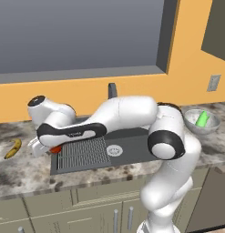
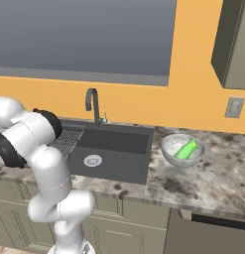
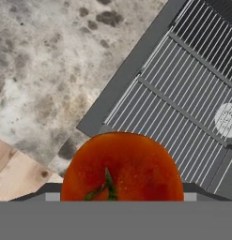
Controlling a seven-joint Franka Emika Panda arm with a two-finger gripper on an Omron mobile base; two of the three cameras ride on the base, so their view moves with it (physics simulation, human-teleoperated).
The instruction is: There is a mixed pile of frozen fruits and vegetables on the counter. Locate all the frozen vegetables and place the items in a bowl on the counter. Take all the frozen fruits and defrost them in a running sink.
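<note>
Red tomato (image 3: 121, 166) gripped in the gripper (image 1: 49, 148), carried above the sink's (image 1: 127, 150) drain rack (image 1: 82, 154). Step: moving vegetables. Next, swing right across to the bowl (image 1: 201, 122) holding the cucumber (image 1: 203, 119).

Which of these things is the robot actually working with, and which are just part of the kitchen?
Part of the job:
tomato, in the hand
cucumber, in the bowl
banana, on the counter
sink
faucet

Just there:
window
wall outlet
cabinets
</note>
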